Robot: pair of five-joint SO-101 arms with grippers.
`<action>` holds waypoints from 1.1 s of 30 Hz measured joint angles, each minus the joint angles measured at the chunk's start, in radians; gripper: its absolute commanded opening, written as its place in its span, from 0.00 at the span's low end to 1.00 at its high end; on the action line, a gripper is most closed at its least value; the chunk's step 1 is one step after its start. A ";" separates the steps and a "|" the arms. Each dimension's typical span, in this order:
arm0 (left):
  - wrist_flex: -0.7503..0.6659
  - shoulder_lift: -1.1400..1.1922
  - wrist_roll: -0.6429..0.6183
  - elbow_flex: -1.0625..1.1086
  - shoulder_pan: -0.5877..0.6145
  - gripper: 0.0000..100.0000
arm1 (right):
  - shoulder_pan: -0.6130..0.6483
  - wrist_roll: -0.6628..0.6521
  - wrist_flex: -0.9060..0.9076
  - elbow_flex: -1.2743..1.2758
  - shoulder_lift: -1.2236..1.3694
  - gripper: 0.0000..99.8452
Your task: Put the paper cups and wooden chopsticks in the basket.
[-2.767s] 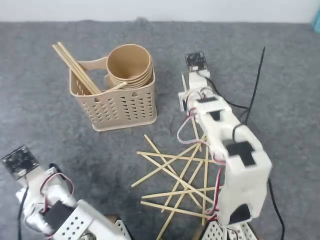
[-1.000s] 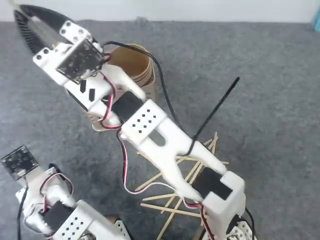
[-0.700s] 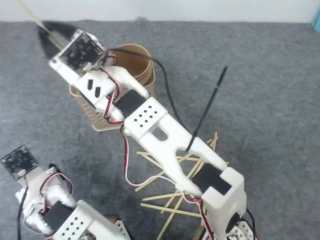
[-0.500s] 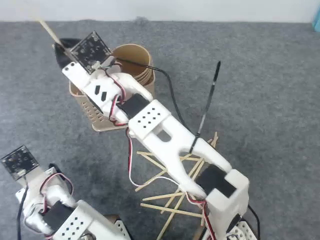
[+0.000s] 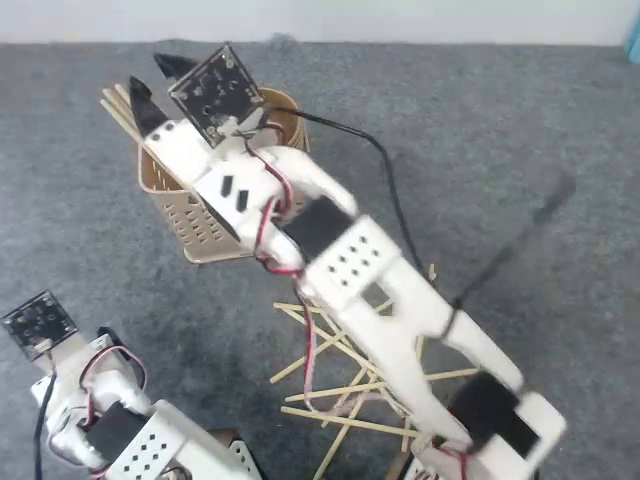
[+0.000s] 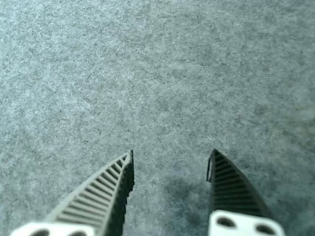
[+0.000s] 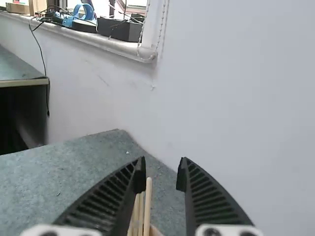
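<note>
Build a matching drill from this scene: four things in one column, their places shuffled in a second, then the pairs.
1. paper cups
2. loose chopsticks
3. right gripper
4. left gripper

A. over bare carpet
B. inside the basket
C. scattered on the carpet
D. above the basket's far corner

Pairs: 1-B, 2-C, 3-D, 4-A

Grey mat (image 5: 520, 120) lit evenly and softly from above, faint shadows cast under the right arm (image 5: 360, 265), a darker patch thrown under the left gripper (image 6: 172, 152), white wall (image 7: 236, 73) brightly washed, deep gloom left beneath the desk (image 7: 19, 69).
</note>
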State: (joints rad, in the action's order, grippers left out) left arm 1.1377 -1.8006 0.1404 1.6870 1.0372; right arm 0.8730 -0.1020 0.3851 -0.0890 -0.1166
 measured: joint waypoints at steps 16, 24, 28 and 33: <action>0.000 0.000 0.000 0.000 0.000 0.23 | -0.180 0.275 1.162 0.006 -0.459 0.11; 0.000 0.000 0.000 0.000 0.000 0.23 | -0.370 0.281 1.320 0.362 -0.462 0.11; 0.000 0.000 0.000 0.000 0.000 0.23 | -0.462 0.284 1.206 0.644 -0.462 0.11; 0.000 0.000 0.000 0.000 0.000 0.23 | -0.532 0.284 1.083 0.884 -0.462 0.11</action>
State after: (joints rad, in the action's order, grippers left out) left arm 1.1377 -1.8006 0.1404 1.6870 1.0372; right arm 0.3406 0.1818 1.4684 0.7948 -0.5785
